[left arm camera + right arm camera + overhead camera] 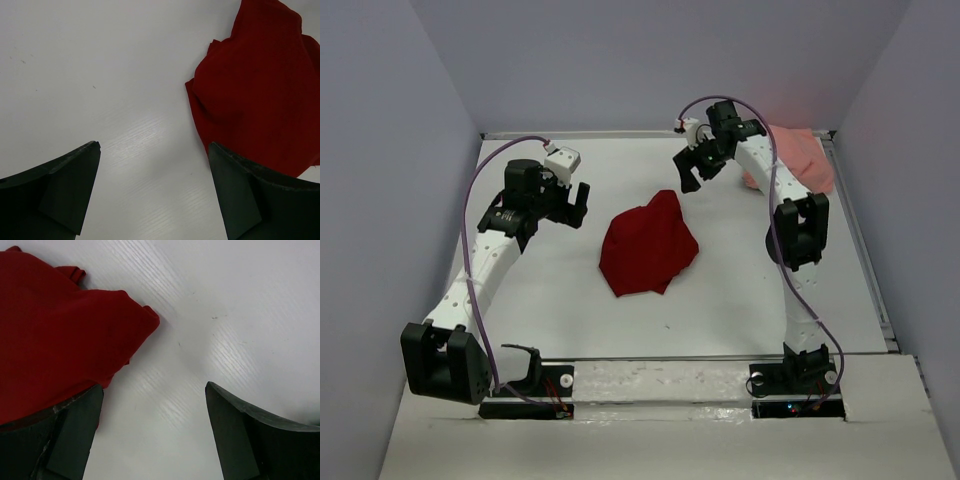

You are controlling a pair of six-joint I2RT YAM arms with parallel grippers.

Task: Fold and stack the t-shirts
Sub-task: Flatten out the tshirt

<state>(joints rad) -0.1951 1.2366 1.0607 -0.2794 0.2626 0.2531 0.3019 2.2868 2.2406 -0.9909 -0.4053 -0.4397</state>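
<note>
Both left gripper [572, 208] and right gripper [697, 175] held fingers spread, empty, beside the crumpled dark red t-shirt [648, 245], likely limp, light cloth best pinched at its edges.

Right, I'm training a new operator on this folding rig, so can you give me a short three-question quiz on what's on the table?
1. True or false: the dark red t-shirt is already folded flat.
2. Where does the salmon pink t-shirt lie? A: far right corner. B: near left corner. C: on top of the red one.
3. Fill in: the left fingers and right fingers both stand ___.
Key: 1 false, it lies crumpled; 2 A; 3 open, holding nothing.
</note>
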